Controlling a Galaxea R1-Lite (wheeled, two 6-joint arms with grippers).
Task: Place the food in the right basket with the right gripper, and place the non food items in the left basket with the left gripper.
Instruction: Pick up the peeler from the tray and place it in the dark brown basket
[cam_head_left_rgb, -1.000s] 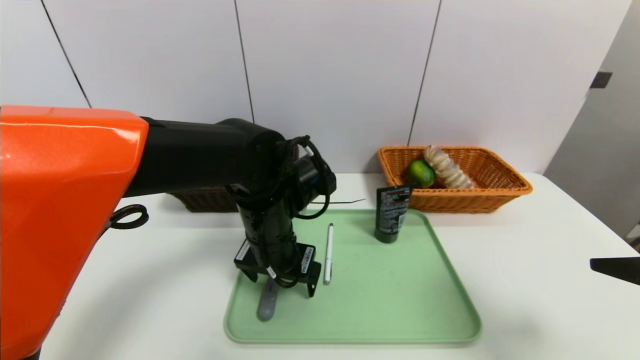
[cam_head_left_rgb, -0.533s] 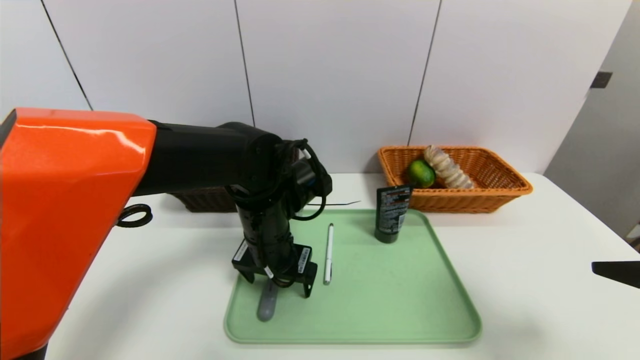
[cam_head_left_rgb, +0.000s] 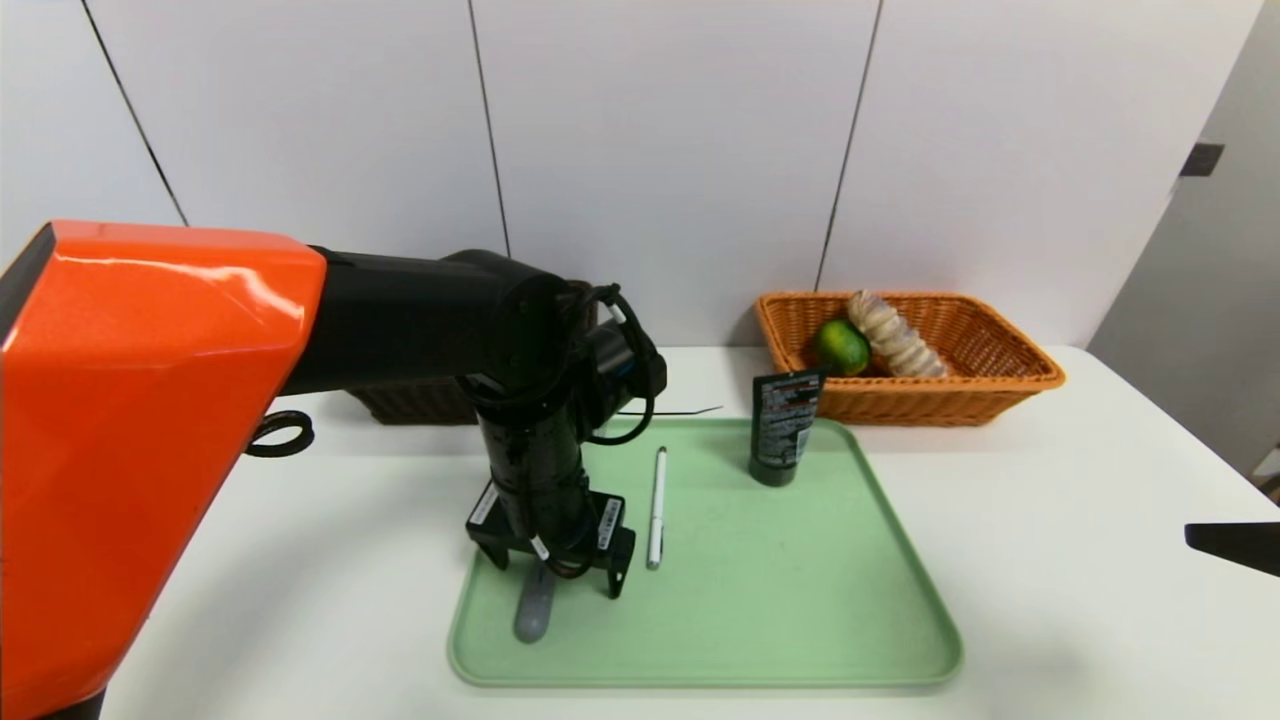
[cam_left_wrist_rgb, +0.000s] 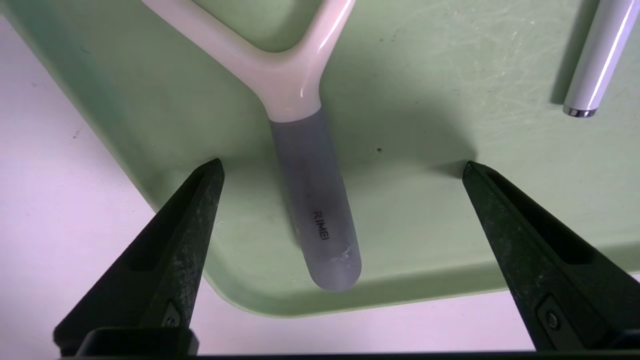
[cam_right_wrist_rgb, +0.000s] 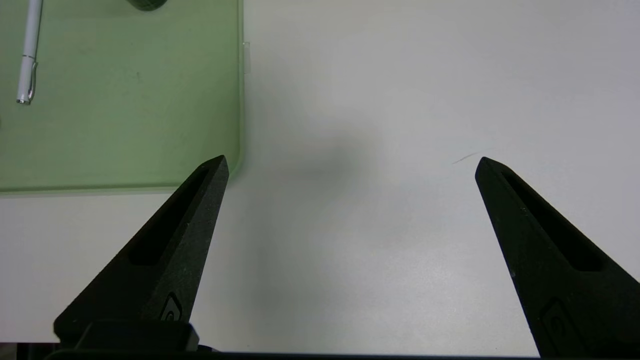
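Three non-food items are left on the green tray (cam_head_left_rgb: 880, 590), and the nearest of them is the peeler. The left gripper (cam_left_wrist_rgb: 342, 172) points straight down over the tray's near left corner with its fingers spread as wide as they go, holding nothing. The peeler (cam_left_wrist_rgb: 300, 125) lies flat between them, its grey handle toward the tray's near edge and its white forked head farther in.

To do this step well, the gripper should probably close across the grey handle rather than the fork — the handle is straight and even, and it lies roughly midway between the fingertips. The left finger (cam_left_wrist_rgb: 185, 225) stands over the raised tray rim, so a straight descent risks catching that rim; a small shift inward may help. The handle is low and smooth, so the tips need to reach almost to the tray floor before they shut.

Just beside the gripper lies the pen (cam_head_left_rgb: 656, 508), near enough to be knocked. Farther back the black tube (cam_head_left_rgb: 783, 428) stands upright at the tray's far edge.

Beyond the tray, the dark brown basket (cam_head_left_rgb: 410, 400) is mostly hidden behind the left arm. The orange basket (cam_head_left_rgb: 990, 385) at far right already holds the lime (cam_head_left_rgb: 841, 347) and the bread loaf (cam_head_left_rgb: 893, 335). The right gripper (cam_right_wrist_rgb: 350, 165) hangs open and empty over bare table (cam_head_left_rgb: 1080, 480).
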